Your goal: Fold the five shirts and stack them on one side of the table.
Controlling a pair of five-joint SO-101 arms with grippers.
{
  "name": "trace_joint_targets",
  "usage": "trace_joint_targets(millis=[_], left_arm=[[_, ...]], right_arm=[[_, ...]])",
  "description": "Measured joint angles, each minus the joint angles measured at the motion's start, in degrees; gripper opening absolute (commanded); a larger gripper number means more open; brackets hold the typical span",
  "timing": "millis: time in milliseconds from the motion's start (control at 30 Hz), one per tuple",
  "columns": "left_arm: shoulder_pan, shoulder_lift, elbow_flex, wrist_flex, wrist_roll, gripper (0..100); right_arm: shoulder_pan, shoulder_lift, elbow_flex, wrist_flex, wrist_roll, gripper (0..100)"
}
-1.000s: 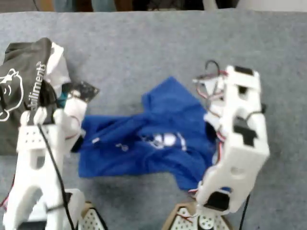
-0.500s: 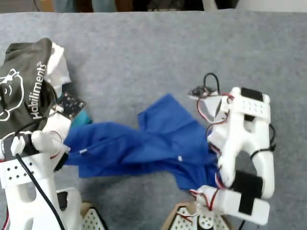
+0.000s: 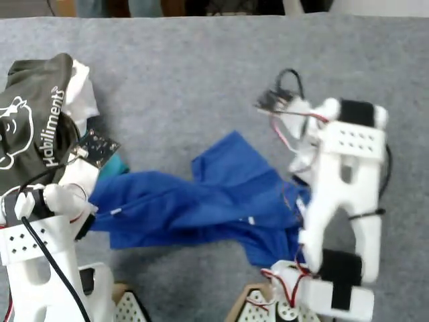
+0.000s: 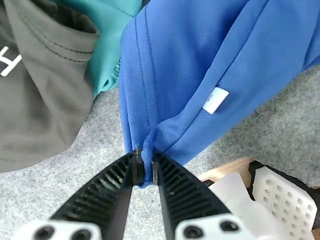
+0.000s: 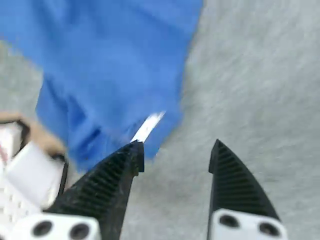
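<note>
A crumpled blue shirt (image 3: 214, 201) lies stretched across the middle of a bench (image 3: 174, 74) covered edge to edge in grey, felt-like cloth. The left tool (image 4: 143, 162) is pressed together on the shirt's stitched hem and pinches a fold of the fabric between its ribbed black fingers (image 4: 112, 182). A small white label (image 4: 215, 100) shows on the cloth just beyond the grip.

The right tool (image 5: 175, 150) hangs with its fingers spread above bare grey cloth, just beside the shirt's other edge and gripping nothing.

In the overhead view the left arm (image 3: 47, 228) stands at the shirt's left end. The right arm (image 3: 342, 201) rises over its right end, with loose wires at its wrist.

At the left side of the bench a dark shirt (image 3: 30, 127) with white print lies bunched on top of a white shirt (image 3: 80, 90). A teal shirt (image 3: 115, 165) peeks out between that heap and the blue one.

Perforated white base plates on wooden mounts (image 3: 127, 307) sit at the near edge. Beyond the far edge runs a dim strip of room with a wood-coloured patch at one end and a pale shape at the other.
</note>
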Motion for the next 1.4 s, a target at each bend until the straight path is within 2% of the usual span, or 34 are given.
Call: trace_joint_targets(millis=[233, 400, 567, 733, 867, 1167, 1400], left_arm=[[0.0, 0.0, 0.0, 0.0, 0.0, 3], [0.0, -0.09, 1.49, 0.0, 0.0, 3], [0.0, -0.09, 3.78, 0.0, 0.0, 3], [0.0, -0.09, 4.04, 0.0, 0.0, 3], [0.0, -0.09, 4.04, 0.0, 0.0, 3], [0.0, -0.09, 4.04, 0.0, 0.0, 3], [0.0, -0.09, 4.04, 0.0, 0.0, 3]], right_arm=[[-13.27, 19.96, -17.05, -3.43, -10.29, 21.6], [-15.38, 39.12, -35.43, -3.25, -12.31, 21.6], [-16.62, 57.93, -57.93, 2.02, -14.42, 21.6], [-17.58, 72.18, -74.37, 3.25, -20.22, 21.6], [-18.11, 74.29, -75.16, 3.34, -22.59, 21.6], [-18.02, 74.37, -75.16, 3.34, -22.68, 21.6], [-18.11, 66.46, -68.31, 3.34, -21.27, 21.6]])
